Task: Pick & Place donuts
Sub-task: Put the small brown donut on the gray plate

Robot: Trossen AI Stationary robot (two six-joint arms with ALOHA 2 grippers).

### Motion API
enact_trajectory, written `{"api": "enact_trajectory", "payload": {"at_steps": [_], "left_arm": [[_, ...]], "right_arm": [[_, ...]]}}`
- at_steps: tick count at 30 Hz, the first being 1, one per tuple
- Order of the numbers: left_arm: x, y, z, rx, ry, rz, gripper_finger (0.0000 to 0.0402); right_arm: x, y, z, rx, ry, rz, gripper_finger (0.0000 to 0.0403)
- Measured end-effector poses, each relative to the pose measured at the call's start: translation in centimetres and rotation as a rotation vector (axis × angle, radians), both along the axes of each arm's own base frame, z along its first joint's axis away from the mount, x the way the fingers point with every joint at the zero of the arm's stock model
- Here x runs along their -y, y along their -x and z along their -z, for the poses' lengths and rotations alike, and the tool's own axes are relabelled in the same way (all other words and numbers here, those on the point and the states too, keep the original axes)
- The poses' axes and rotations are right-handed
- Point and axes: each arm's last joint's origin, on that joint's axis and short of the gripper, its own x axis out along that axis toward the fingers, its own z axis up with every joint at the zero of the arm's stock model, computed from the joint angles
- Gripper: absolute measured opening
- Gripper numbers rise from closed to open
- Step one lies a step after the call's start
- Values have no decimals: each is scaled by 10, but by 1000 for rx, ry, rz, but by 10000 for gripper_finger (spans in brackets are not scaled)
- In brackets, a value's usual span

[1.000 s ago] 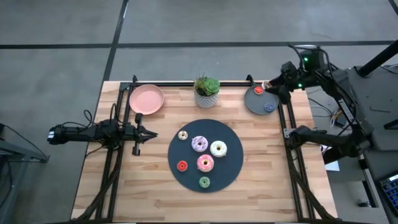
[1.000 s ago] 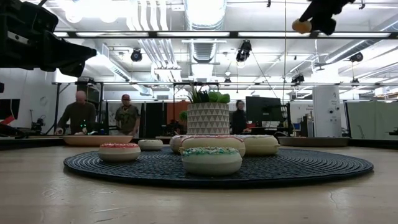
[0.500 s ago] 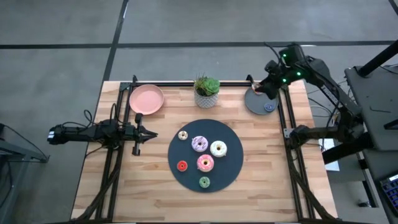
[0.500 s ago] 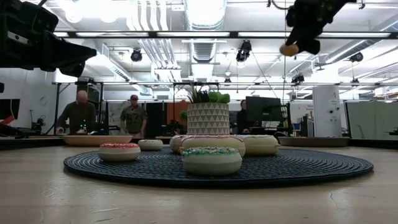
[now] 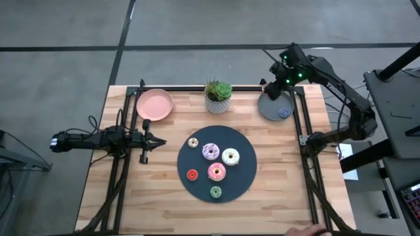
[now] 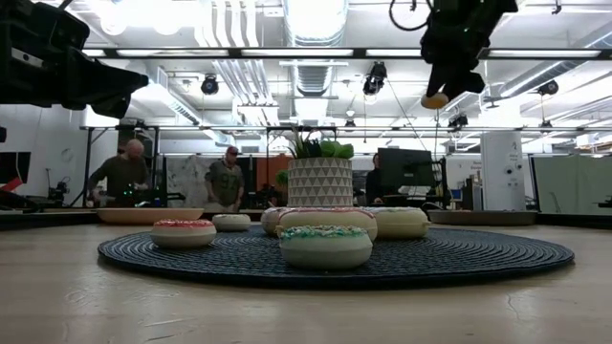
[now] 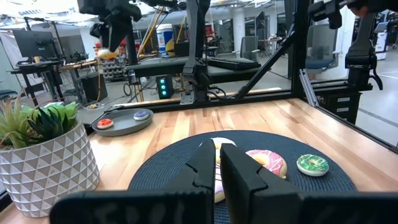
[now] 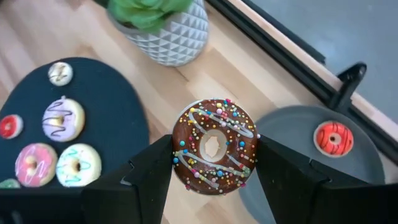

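My right gripper (image 8: 214, 163) is shut on a brown sprinkled donut (image 8: 214, 146) and hangs high over the left edge of the grey plate (image 5: 275, 108); the low view shows that donut (image 6: 435, 99) well above the table. On the grey plate rest a red donut (image 8: 333, 138) and a blue one (image 5: 283, 112). The dark round disc (image 5: 244, 178) carries the cream (image 5: 193, 142), purple-white (image 5: 210, 151), white (image 5: 230, 157), pink (image 5: 216, 172), red (image 5: 191, 174) and green (image 5: 215, 191) donuts. My left gripper (image 5: 157, 141) waits shut, left of the disc. My right gripper pinches the brown donut between its two fingers (image 8: 149, 174), which press on opposite sides of the outer rim (image 8: 180, 155). The fingers come from above, pointing down. The donut is lifted clear and lies roughly flat, frosted face up.
A pink plate (image 5: 155, 105) sits at the far left and a potted plant (image 5: 218, 97) at the far middle, between the two plates. Black frame rails (image 5: 303, 131) run along both table sides. People stand in the room behind the table (image 6: 226, 177).
My right gripper, still holding the brown donut, has swung from the table's far right corner toward the left, now over the grey plate's left edge, and has come down a good way. The donuts on the disc have stayed put.
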Motion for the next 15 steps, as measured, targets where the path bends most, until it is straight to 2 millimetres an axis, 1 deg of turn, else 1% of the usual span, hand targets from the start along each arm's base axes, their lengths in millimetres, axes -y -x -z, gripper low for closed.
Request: {"api": "enact_trajectory", "payload": {"at_steps": [8, 15], "left_arm": [[0, 0, 0, 0, 0, 0, 0], [0, 0, 0, 0, 0, 0, 0]], "right_arm": [[12, -11, 15, -23, -104, 101, 210], [18, -16, 24, -52, -96, 48, 210]]}}
